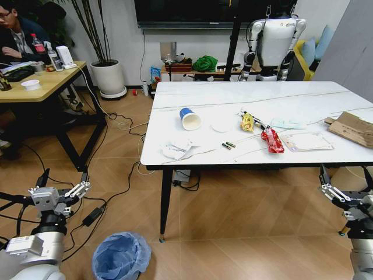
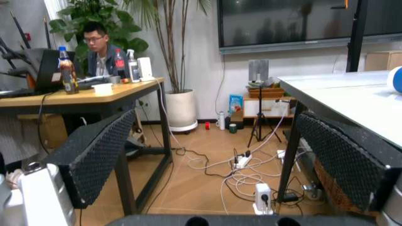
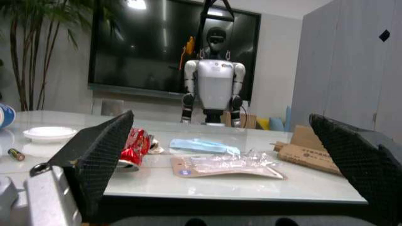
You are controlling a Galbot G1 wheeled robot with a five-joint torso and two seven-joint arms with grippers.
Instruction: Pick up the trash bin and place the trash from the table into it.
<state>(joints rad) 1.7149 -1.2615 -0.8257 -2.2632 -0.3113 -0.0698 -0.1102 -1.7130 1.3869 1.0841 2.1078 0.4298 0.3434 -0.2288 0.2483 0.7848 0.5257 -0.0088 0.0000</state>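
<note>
The trash bin (image 1: 120, 256), lined with a crinkly light-blue bag, stands on the floor at the lower left, just right of my left arm. My left gripper (image 1: 63, 183) (image 2: 217, 157) hangs open above the floor, left of the table (image 1: 175, 93). On the tabletop lies the trash: a blue-and-white cup (image 1: 190, 118), crumpled paper (image 1: 176, 150), a yellow wrapper (image 1: 247, 122), a red wrapper (image 1: 272, 140) (image 3: 133, 148), a clear packet (image 1: 307, 142) (image 3: 229, 167), a face mask (image 1: 287, 123) (image 3: 204, 146) and cardboard (image 1: 352, 128) (image 3: 311, 150). My right gripper (image 1: 345, 178) (image 3: 220, 162) is open below the table's front right edge.
A wooden desk (image 1: 41, 87) with a seated person stands at the left. Cables and a power strip (image 2: 242, 162) cover the floor between desk and table. A potted plant (image 1: 108, 79) and a white humanoid robot (image 1: 274, 41) stand behind. Two small batteries (image 1: 228, 144) lie on the tabletop.
</note>
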